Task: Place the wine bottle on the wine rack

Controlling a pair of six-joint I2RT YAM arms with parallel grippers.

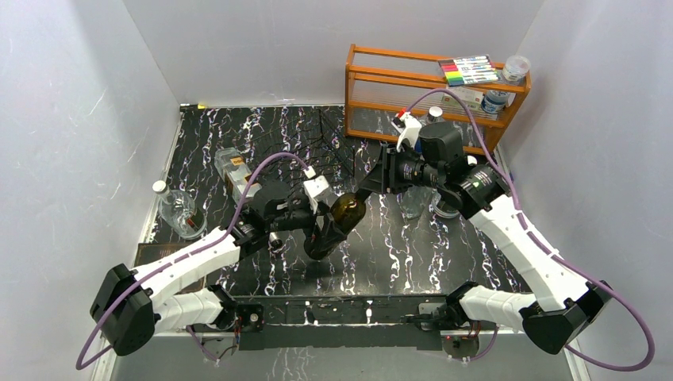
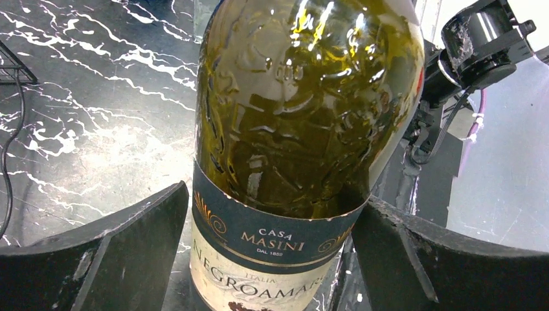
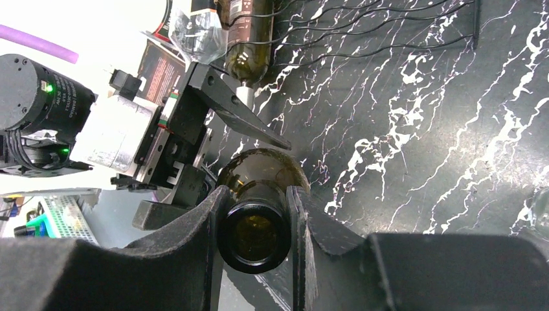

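Note:
The wine bottle (image 1: 347, 213) is dark green glass with a blue and cream label (image 2: 278, 240), and it hangs tilted over the middle of the black marbled table. My right gripper (image 1: 367, 189) is shut on its neck just behind the mouth (image 3: 254, 236). My left gripper (image 1: 321, 230) straddles the bottle's body at the label. Its jaws stand wide, one finger (image 2: 395, 253) against the glass and the other (image 2: 129, 246) a sliver away. The wine rack (image 1: 317, 139), thin black wire, sits behind the bottle toward the back of the table. Its wires (image 3: 362, 32) also show in the right wrist view.
An orange wooden shelf (image 1: 432, 87) with markers and plastic bottles stands at the back right. A clear plastic bottle (image 1: 178, 210) and a clear labelled bottle (image 1: 234, 171) lie at the left. A second dark bottle (image 3: 249, 39) lies beyond the left gripper. White walls close in on three sides.

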